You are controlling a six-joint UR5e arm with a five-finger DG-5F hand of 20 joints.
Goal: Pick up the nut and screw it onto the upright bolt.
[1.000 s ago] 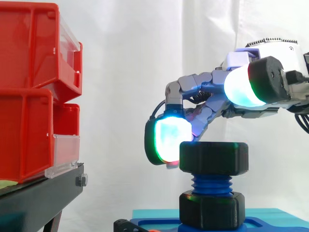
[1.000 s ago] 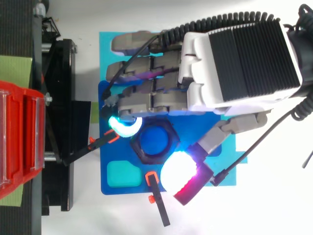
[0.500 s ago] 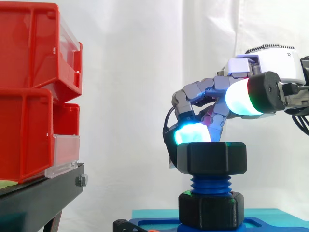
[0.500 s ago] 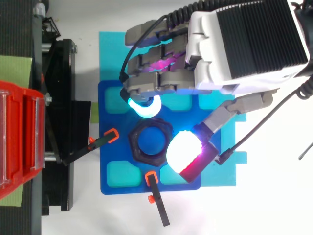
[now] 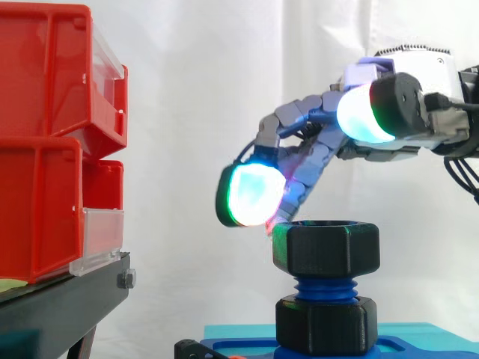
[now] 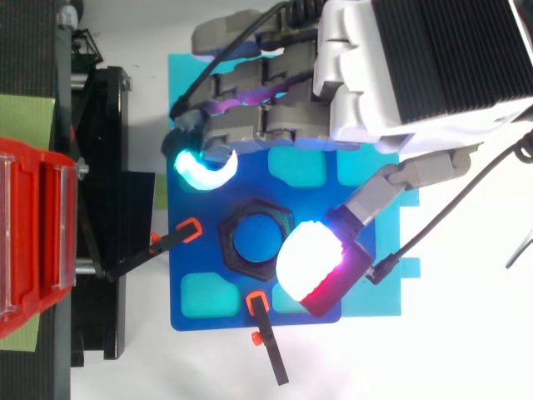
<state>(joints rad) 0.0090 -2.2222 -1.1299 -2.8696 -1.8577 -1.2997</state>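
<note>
On top of the bolt: the black nut (image 5: 325, 250) sits level on the upper end of the blue bolt (image 5: 323, 286), with a few turns of thread bare between it and the lower black nut (image 5: 325, 325) at the base.
Base: the bolt stands upright on a blue plate (image 6: 204, 260), with the red bins (image 5: 45, 142) on their black stand (image 5: 60, 307) well apart at 9 o'clock.
Hand: the hand (image 6: 416, 67) hovers above the nut with its fingers bent but spread, holding nothing.
Fingertips: from above, a glowing fingertip (image 5: 251, 196) hangs off the nut's 10 o'clock corner; the side view shows it slightly higher than the nut's top face and not touching.
Thumb: its pad (image 6: 310, 260) lies over the nut's 4 o'clock edge from above, but the side view shows it well clear above.
Stage: judged mid-screwing, between grips, with the nut started but far from seated.
Risk, tilt: if one pad lands before the other, the nut may be shoved sideways and cross-thread.
Risk, slip: thick pads closing on corners instead of flats could skid, so the nut would not turn.
Risk, lift: closing too high would catch the rim and could cock the nut upward.
</note>
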